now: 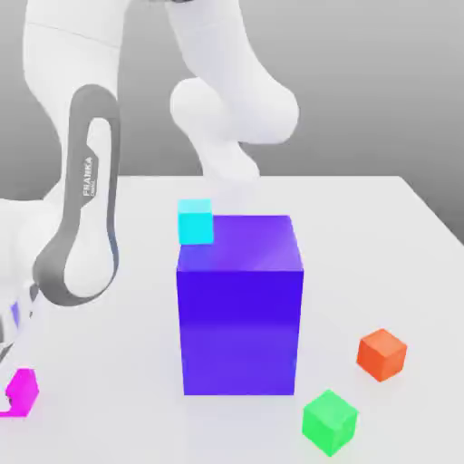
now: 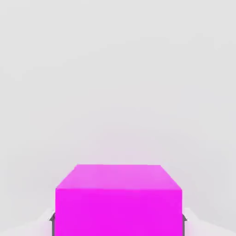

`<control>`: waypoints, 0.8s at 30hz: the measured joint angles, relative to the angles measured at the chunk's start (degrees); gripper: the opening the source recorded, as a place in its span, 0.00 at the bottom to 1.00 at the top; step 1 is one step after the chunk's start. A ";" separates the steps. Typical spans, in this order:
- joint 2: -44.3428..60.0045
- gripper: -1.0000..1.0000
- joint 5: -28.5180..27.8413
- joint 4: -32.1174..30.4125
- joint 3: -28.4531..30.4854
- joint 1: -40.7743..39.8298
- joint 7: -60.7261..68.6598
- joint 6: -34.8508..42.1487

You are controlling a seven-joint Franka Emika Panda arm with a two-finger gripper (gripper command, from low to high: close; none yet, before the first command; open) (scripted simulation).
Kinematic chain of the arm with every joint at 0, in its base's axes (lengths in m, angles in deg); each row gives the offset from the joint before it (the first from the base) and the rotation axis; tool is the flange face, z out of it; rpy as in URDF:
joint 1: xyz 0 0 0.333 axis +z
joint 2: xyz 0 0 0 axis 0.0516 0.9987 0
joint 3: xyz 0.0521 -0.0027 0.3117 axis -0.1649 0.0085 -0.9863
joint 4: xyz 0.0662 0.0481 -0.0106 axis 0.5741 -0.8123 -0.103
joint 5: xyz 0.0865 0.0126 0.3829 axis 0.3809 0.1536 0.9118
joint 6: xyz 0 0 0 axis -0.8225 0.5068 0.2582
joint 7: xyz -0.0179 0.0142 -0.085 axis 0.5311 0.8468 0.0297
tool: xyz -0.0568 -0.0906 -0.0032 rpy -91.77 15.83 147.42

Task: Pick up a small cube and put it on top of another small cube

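Magenta cube (image 1: pixel 20 391) near the surface's (image 1: pixel 399 263) front corner at the exterior view's left, beneath the arm (image 1: pixel 86 217); the hand view shows the gripper (image 2: pixel 119 221) closed on its two sides. "FRANKA" is lettered on the arm's link. A big blue-purple block (image 1: pixel 240 317) stands mid-surface, a cyan cube (image 1: pixel 196 221) on its top at the left edge. Orange cube (image 1: pixel 381 353) and green cube (image 1: pixel 329 421) lie toward the front edge, right.

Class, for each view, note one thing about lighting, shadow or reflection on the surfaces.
Exterior view: the large blue-purple block has a paler top than front and leaves a faint reflection on the white table; shadows are soft. Hand view: the small bright magenta cube is evenly lit and tints the surface around it pink.
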 joint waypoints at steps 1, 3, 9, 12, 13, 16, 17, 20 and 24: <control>-0.74 0.00 -0.23 -0.17 0.27 0.21 -0.19 0.59; -3.88 0.00 -1.39 -0.88 1.31 0.99 -1.07 3.02; -12.64 0.00 -6.36 -3.87 -2.63 6.84 1.59 8.51; -15.10 0.00 -8.34 -5.58 -7.33 10.89 5.54 9.15; -15.91 0.00 -8.96 -6.18 -8.88 12.21 6.87 9.33; -18.39 0.00 -10.73 -8.11 -13.55 16.15 10.92 9.86; -19.24 0.00 -11.27 -8.79 -15.14 17.46 12.35 10.02; -20.47 0.00 -13.37 -10.27 -19.84 21.66 16.28 9.82; -13.27 1.00 -21.14 -9.34 -21.88 28.28 16.35 4.15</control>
